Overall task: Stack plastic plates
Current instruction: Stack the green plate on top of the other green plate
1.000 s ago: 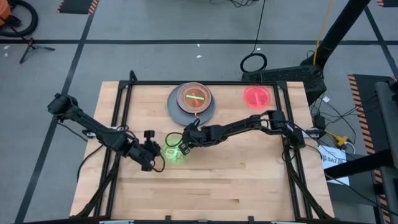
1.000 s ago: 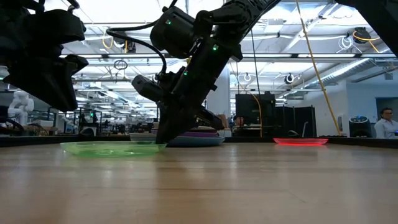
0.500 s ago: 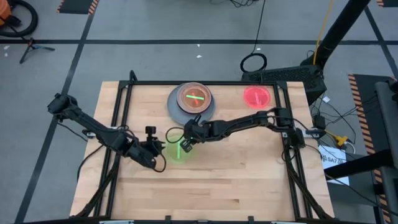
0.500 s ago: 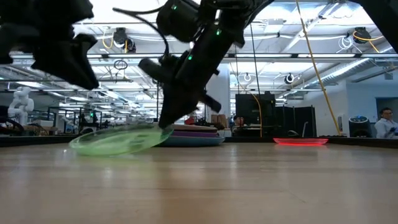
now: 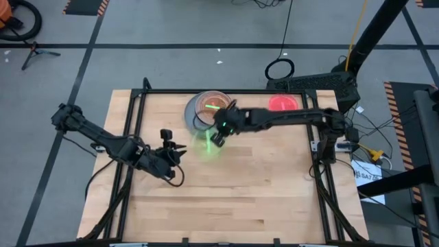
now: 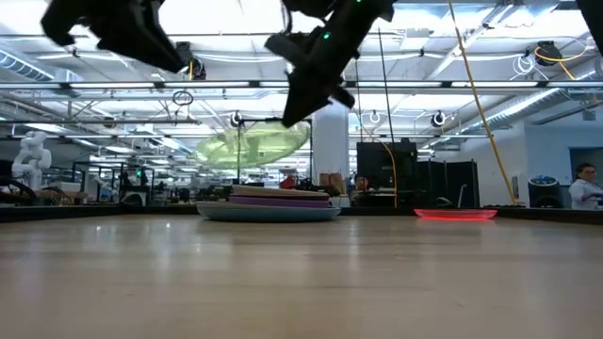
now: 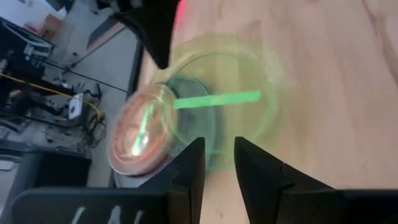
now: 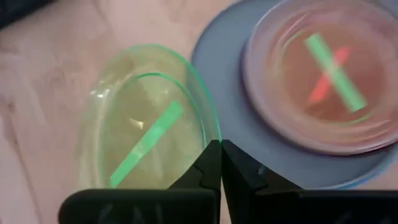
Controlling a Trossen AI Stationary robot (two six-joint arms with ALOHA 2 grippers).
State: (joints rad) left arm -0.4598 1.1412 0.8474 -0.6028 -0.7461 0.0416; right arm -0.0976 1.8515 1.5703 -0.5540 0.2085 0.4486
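Right gripper (image 8: 221,163), clamped on the green plate's (image 8: 140,134) rim, had lifted it off the surface (image 5: 260,185) toward the stack (image 5: 199,113), nearly ready to drop.

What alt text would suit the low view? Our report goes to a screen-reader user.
The right gripper, jaws shut on the rim of a translucent green plate, holds it in the air above a stack of plates on the wooden table. A pink-red plate lies farther right, and the left gripper hangs at upper left.
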